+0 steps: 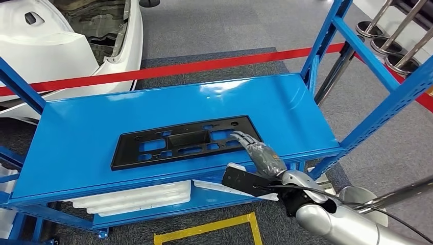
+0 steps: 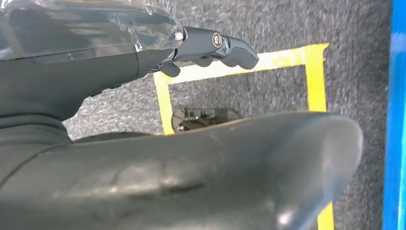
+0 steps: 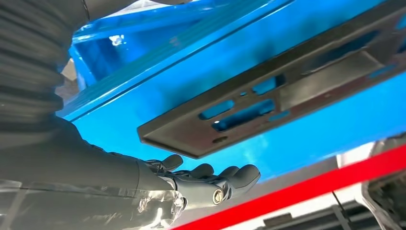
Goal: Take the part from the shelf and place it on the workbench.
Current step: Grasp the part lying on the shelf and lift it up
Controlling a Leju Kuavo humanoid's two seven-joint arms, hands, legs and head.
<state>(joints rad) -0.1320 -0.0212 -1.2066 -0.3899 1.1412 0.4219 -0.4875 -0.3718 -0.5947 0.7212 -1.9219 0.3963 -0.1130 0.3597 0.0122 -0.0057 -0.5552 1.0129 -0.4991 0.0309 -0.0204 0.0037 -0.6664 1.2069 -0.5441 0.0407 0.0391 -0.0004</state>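
A flat black plastic part (image 1: 184, 141) with several cut-outs lies on the top of the blue shelf (image 1: 76, 132), near its front edge. My right hand (image 1: 258, 150) reaches in from the lower right, fingers stretched out over the part's near right corner and holding nothing. In the right wrist view the part (image 3: 287, 91) lies on the blue surface just beyond the extended fingers of my right hand (image 3: 210, 179); whether they touch it I cannot tell. My left hand (image 2: 119, 67) hangs over the carpet, fingers loosely out and holding nothing.
A red barrier tape (image 1: 204, 66) runs behind the shelf, with a white car body (image 1: 61, 46) beyond it. Blue uprights (image 1: 378, 102) rise at the shelf's right end. White foam pieces (image 1: 138, 196) lie on the lower shelf. Yellow floor tape (image 1: 214, 227) marks the carpet in front.
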